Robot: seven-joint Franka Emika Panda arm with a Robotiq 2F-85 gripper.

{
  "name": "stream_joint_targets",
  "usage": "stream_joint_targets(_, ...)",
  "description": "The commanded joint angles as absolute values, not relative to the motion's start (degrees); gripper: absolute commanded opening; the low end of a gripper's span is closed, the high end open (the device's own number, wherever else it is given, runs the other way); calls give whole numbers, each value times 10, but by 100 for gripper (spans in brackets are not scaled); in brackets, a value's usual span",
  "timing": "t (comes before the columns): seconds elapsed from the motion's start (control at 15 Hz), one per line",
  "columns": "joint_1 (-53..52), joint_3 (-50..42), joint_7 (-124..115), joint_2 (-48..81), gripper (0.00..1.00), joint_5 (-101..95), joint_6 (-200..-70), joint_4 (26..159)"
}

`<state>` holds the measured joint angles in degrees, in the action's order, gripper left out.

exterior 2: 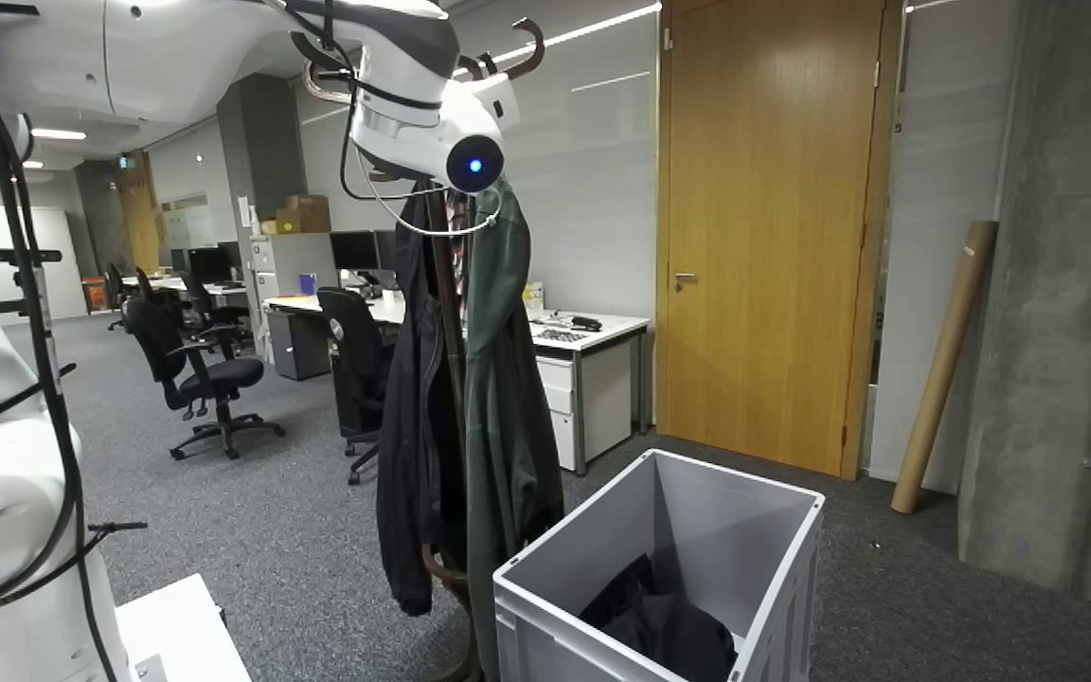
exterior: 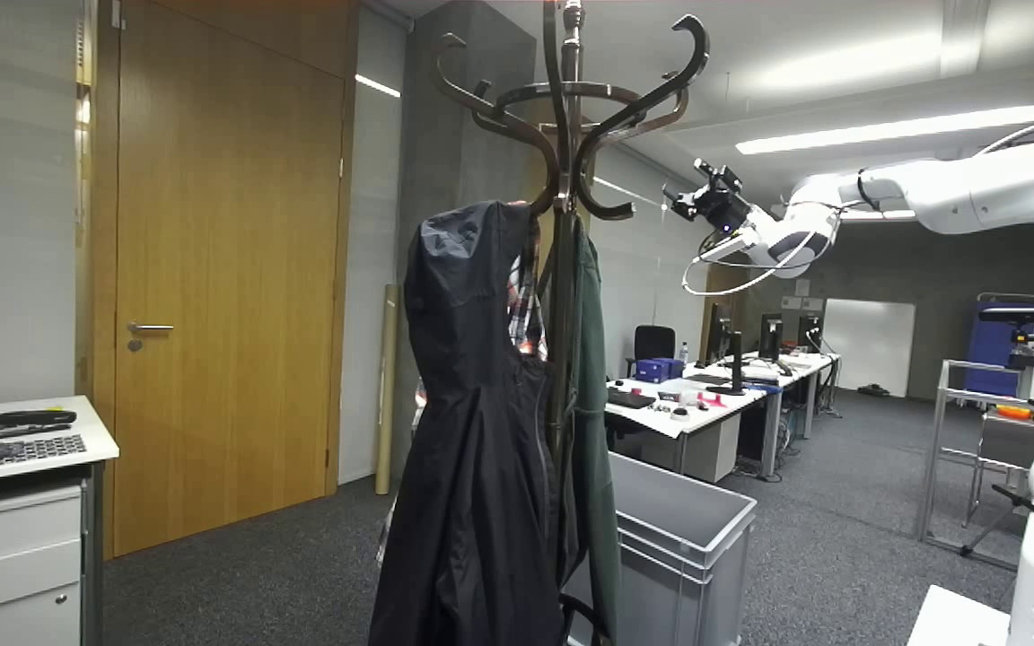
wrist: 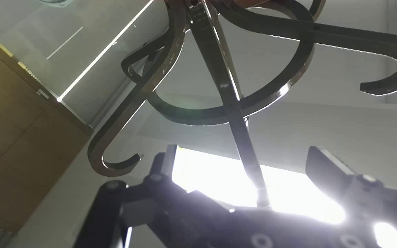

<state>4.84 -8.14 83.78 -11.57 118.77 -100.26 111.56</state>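
Gripper (wrist: 242, 156) fingers stand wide apart in the wrist view, gripping nothing, close to the curved branches of a dark coat rack (exterior: 565, 179). One branch (wrist: 225, 86) runs down between the fingers in that picture; whether it truly lies between them or only beyond, I cannot tell. Its lower end passes behind the gripper's body, and a bright light (wrist: 209, 172) glares around it.

In an exterior view the robot arm (exterior 2: 403, 85) hides the gripper and covers much of the rack's top. The rack's tip and foot are cut off in an exterior view, where a black hooded jacket (exterior: 472, 404) and a green jacket (exterior: 591, 404) hang from it. A checked garment (exterior: 524, 309) shows only in strips behind the black one.

Beside the rack stands a grey bin (exterior 2: 735, 511), its near end cut off by the frame; the dark cloth (exterior 2: 664, 630) inside is hard to make out. Behind the jackets, a white counter (exterior 2: 617, 327) is partly covered. Near it is a wooden door (exterior 2: 763, 237), and a cardboard tube (exterior 2: 943, 369) leans against the wall.
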Motion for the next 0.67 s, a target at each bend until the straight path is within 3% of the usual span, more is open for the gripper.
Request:
stream_joint_targets(0.0,53,-73,805,-99,100,1198,-981,1090)
stream_joint_targets(0.6,41,-42,807,-115,100,1192,-984,1092)
